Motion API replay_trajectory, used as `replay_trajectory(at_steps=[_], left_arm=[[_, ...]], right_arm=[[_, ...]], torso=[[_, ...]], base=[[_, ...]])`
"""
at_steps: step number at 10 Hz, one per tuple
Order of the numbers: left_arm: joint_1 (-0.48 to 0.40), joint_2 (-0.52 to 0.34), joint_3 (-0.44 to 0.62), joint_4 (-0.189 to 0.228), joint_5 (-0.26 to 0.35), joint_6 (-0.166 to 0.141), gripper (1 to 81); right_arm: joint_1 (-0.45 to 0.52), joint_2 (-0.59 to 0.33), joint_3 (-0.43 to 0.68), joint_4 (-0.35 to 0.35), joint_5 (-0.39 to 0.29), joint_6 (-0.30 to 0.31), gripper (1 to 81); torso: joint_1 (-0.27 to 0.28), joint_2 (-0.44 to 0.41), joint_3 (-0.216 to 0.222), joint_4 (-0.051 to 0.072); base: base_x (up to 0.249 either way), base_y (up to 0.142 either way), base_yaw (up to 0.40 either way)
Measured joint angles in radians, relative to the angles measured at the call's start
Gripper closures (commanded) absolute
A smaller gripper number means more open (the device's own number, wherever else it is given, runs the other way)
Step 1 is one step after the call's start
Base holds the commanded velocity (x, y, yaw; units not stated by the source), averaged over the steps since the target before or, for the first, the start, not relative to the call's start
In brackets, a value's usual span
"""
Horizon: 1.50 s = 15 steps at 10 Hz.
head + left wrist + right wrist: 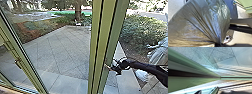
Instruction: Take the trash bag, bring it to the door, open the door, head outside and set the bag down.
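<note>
Getting the door [103,45] wide enough seems the job; right gripper [110,68] at its edge, can't tell if closed. Left gripper [217,45] clamped on trash bag [203,22], needs clearance next.

Grey paved ground [63,52], slabs laid diagonally, pale border.

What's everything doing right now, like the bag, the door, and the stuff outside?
Trash bag: bulging, bunched together at its neck.
Green-framed door: open.
Right pincer: at the green frame's edge.
Paving: looks dry.
Bush: leafy.
</note>
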Motion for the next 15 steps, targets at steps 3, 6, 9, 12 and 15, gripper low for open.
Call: replay_trajectory(at_steps=[3, 6, 9, 12, 15], left_arm=[[0.001, 0.0, 0.0, 0.0, 0.0, 0.0, 81.1], [0.008, 0.0, 0.0, 0.0, -0.002, 0.0, 81.1], [0.023, 0.0, 0.0, 0.001, 0.001, 0.002, 81.1], [0.023, 0.0, 0.0, 0.001, -0.002, 0.002, 81.1], [0.022, 0.001, 0.0, 0.001, -0.003, 0.002, 81.1]], right_arm=[[0.057, -0.021, -0.022, 0.0, 0.008, 0.009, 1.0], [0.117, -0.056, -0.024, -0.01, 0.001, 0.014, 1.0], [0.187, -0.072, -0.025, -0.029, -0.069, 0.01, 1.0], [0.27, -0.071, -0.012, -0.198, -0.217, -0.069, 1.0], [0.32, -0.071, -0.004, -0.373, -0.368, -0.222, 1.0]], torso=[[0.001, 0.001, 0.001, 0.001], [0.001, 0.001, 0.038, 0.001], [0.001, 0.002, 0.044, 0.001], [0.001, 0.002, 0.044, 0.001], [0.001, 0.002, 0.044, 0.001]], base=[[0.0, 0.0, 0.0], [0.0, 0.0, 0.0], [0.0, 0.0, 0.0], [0.0, 0.0, 0.0], [0.0, 0.0, 0.0]])
